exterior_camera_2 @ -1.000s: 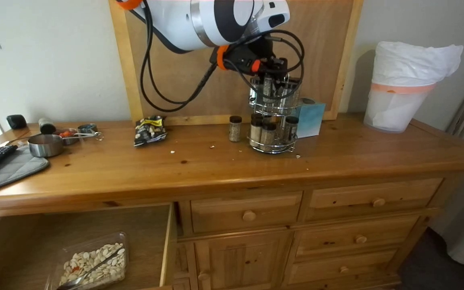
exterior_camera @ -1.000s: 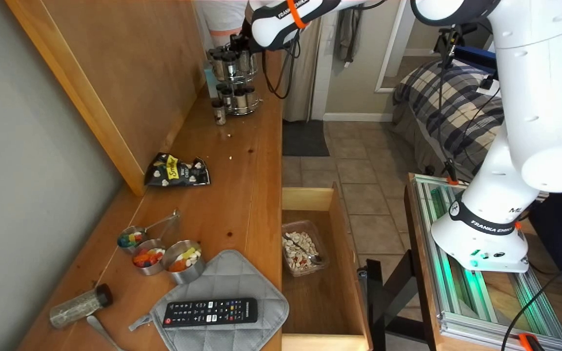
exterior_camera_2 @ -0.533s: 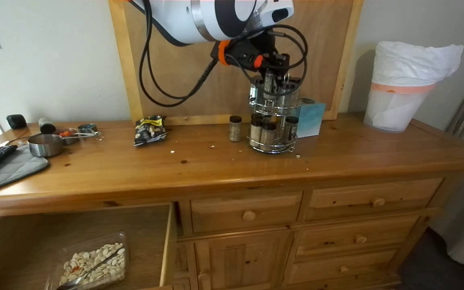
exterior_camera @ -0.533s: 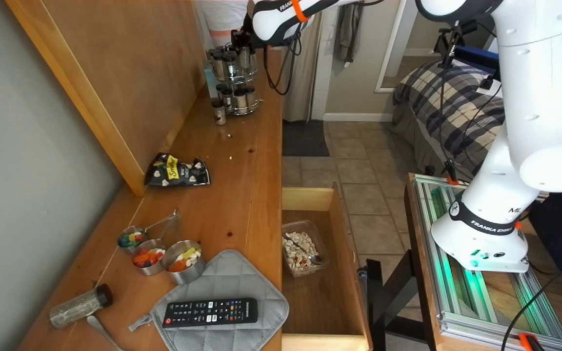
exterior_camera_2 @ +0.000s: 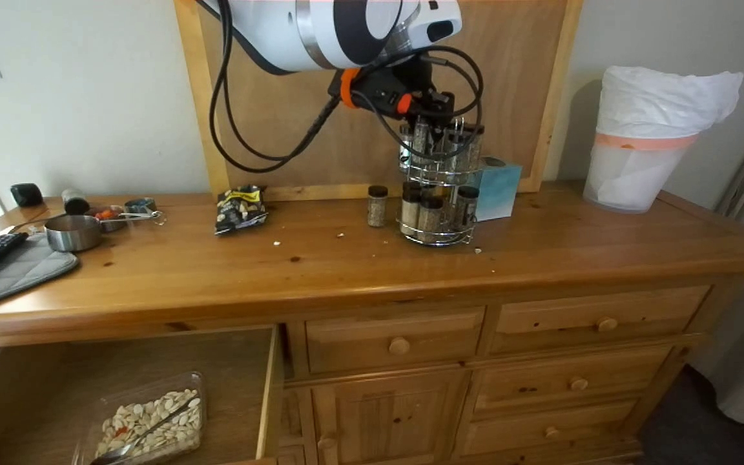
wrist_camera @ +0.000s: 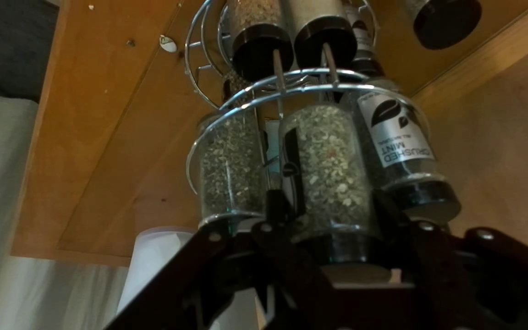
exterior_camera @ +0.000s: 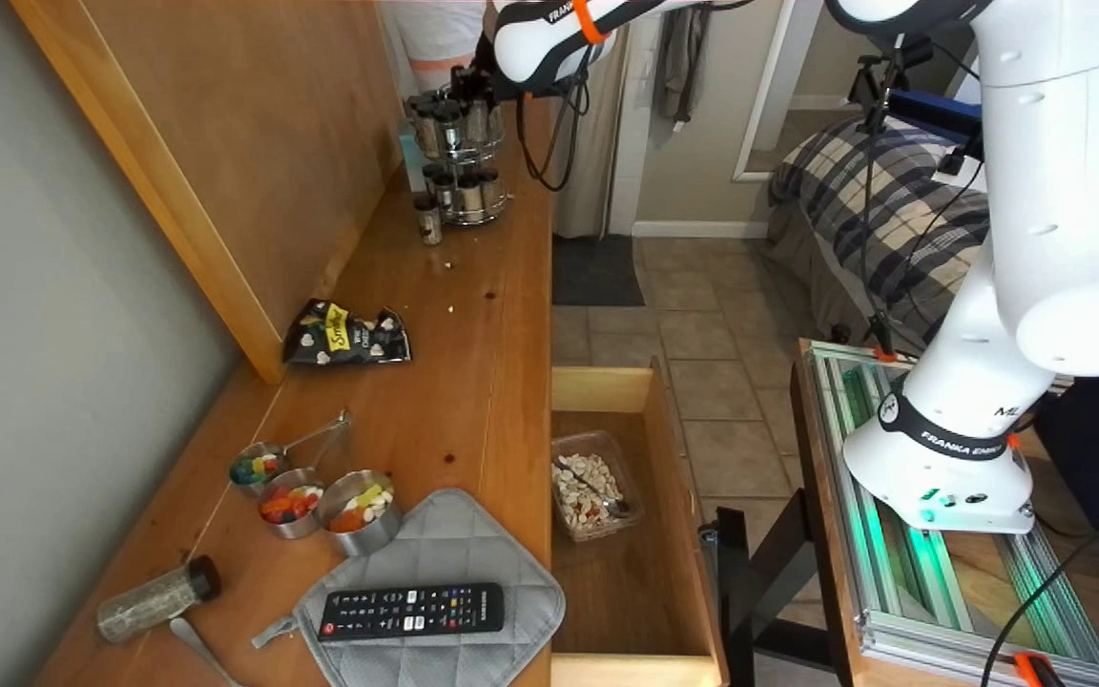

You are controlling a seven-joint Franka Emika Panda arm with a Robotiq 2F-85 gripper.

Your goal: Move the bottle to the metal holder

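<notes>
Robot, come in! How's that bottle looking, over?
Gripper closed on the bottle. Bottle at upper tier of the metal holder, seating unclear. Close by on either side: mint jar, another herb jar.

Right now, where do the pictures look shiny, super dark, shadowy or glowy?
In the wrist view, the gripper is so dark that its parts blend together, and the metal holder glints; in an exterior view, a soft shadow falls on the wall beside the white bin; in an exterior view, green light glows on the metal frame.
</notes>
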